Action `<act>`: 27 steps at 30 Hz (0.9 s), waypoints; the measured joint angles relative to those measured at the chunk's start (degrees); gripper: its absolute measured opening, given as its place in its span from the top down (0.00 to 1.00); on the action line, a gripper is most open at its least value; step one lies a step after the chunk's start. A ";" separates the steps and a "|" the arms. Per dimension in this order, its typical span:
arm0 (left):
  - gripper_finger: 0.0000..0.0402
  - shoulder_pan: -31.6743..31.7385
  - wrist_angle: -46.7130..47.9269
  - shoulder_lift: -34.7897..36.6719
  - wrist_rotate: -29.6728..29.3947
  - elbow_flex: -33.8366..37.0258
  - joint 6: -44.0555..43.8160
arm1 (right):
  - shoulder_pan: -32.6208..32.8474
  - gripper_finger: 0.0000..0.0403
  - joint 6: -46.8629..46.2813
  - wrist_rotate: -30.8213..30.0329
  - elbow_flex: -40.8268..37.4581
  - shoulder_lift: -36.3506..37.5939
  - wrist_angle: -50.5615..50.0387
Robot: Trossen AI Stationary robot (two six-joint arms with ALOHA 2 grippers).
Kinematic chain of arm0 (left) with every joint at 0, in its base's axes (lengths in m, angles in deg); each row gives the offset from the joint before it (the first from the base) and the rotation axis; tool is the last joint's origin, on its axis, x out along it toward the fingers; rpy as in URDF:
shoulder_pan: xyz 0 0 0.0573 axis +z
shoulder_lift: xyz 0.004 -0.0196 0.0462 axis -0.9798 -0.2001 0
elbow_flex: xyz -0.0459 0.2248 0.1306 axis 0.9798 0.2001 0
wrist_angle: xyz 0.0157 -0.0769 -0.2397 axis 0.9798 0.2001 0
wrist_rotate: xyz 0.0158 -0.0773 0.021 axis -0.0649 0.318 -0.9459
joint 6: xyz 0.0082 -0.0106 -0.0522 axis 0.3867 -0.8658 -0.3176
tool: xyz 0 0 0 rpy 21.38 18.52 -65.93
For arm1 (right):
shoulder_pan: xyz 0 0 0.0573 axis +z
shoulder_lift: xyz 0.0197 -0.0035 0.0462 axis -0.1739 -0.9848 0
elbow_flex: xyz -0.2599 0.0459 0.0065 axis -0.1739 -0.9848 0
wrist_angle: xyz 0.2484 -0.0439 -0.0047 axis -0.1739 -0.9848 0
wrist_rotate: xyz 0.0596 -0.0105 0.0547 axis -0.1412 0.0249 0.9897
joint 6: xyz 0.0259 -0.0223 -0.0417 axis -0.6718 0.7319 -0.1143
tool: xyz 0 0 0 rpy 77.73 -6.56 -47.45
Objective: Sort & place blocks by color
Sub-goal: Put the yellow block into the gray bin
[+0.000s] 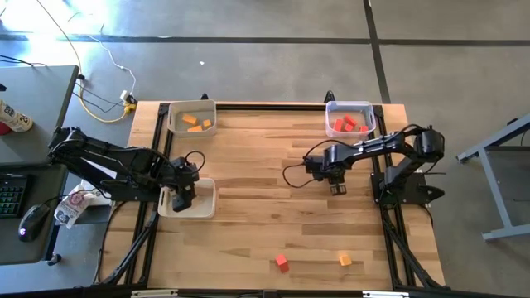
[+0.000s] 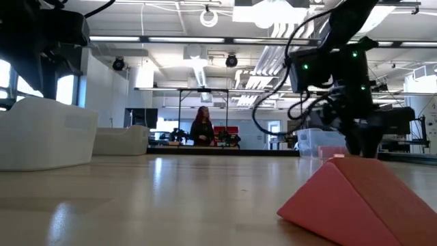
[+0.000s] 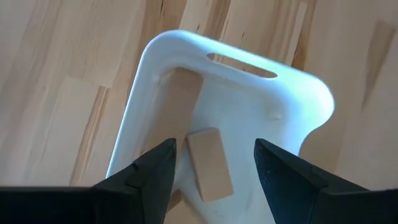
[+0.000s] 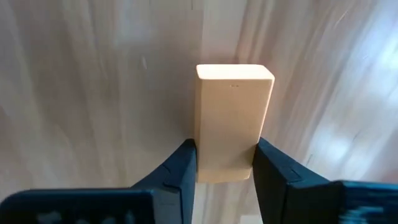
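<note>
Upper left of the high view, a bin point(image 1: 192, 118) holds orange blocks point(image 1: 197, 123); the upper-right bin point(image 1: 350, 118) holds red blocks point(image 1: 347, 124). The left pincer point(image 1: 184, 197) hangs released over a third bin point(image 3: 292, 93) holding plain wood blocks point(image 3: 208, 163). Mid-tabletop point(image 1: 248, 215), the right pincer point(image 4: 224, 168) is clenched on a plain plank point(image 4: 233, 118). Near the bottom edge lie a red block point(image 1: 282, 262) and an orange block point(image 1: 344, 260).

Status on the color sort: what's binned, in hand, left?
Binned: orange blocks and red blocks in the far bins, plain blocks under the open left pincer. In hand: right pincer shut on a plain block. Left: red block, orange block.
</note>
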 joint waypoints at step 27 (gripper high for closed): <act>0.49 -0.02 -31.30 -0.01 -4.02 -0.02 26.24 | 4.21 0.76 -7.57 19.37 23.80 0.24 16.96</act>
